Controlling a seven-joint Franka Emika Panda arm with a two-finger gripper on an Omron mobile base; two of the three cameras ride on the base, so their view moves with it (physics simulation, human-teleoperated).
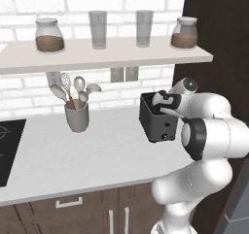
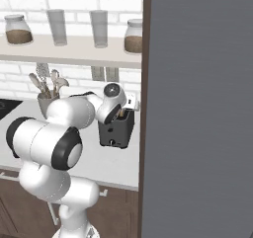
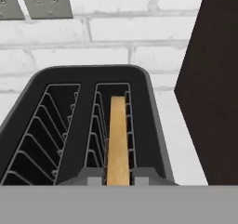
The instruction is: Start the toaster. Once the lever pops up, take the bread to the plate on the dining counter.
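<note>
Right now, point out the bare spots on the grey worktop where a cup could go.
The widest bare stretch of worktop lies between the utensil cup and the toaster, running to the front edge. Another patch sits between the cooktop and the cup. Around the toaster it is crowded: the gripper is over its slots, with the dark cabinet wall beside it.

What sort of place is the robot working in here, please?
A home-style kitchen, rendered: a toaster stands on a grey worktop by a cup of utensils, under a shelf of jars and glasses.
</note>
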